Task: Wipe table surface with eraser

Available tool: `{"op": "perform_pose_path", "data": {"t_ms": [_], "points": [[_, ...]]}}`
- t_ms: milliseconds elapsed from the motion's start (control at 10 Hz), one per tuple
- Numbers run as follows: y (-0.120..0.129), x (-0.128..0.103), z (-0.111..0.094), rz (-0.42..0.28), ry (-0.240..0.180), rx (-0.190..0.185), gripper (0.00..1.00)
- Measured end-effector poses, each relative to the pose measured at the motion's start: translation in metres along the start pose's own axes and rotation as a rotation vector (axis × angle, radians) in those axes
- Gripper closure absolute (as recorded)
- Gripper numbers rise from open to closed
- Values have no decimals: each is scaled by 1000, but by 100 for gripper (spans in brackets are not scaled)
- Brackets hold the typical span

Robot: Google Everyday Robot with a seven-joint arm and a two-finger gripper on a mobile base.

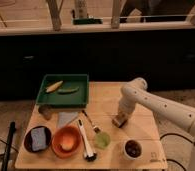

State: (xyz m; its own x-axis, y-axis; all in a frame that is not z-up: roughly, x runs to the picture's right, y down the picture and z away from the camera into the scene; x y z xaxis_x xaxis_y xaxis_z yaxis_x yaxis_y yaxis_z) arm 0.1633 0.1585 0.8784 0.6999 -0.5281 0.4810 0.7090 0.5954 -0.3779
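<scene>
Camera view | hand (122, 116) clamped on eraser (119, 122) | eraser touching table surface (104, 102)

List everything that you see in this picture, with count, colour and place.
table surface: one, light tan, centre
tray: one, green, back left
dark bowl: one, front left, holding the sponge
sponge: one, blue-grey, in dark bowl
orange bowl: one, beside dark bowl
brush: one, white handle, right of orange bowl
green cup: one, front centre
white cup: one, front right
eraser: one, tan, right of centre
arm: one, white, from right
pincer: one, shut on eraser
</scene>
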Motion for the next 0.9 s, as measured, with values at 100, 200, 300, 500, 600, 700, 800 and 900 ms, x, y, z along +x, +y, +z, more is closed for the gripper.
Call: {"op": "perform_pose_path", "data": {"t_ms": [100, 200, 300, 500, 600, 700, 800, 900], "points": [[-8, -6, 1, -23, -11, 3, 100], [-15, -12, 1, -43, -20, 10, 100], [-23, -21, 2, -77, -37, 18, 100], [-31, -38, 2, -136, -62, 29, 100], [-26, -47, 1, -159, -77, 27, 100], [-22, -53, 0, -169, -85, 25, 100], [-17, -55, -1, -169, -90, 20, 100], [-7, -54, -3, -161, -92, 13, 100]]}}
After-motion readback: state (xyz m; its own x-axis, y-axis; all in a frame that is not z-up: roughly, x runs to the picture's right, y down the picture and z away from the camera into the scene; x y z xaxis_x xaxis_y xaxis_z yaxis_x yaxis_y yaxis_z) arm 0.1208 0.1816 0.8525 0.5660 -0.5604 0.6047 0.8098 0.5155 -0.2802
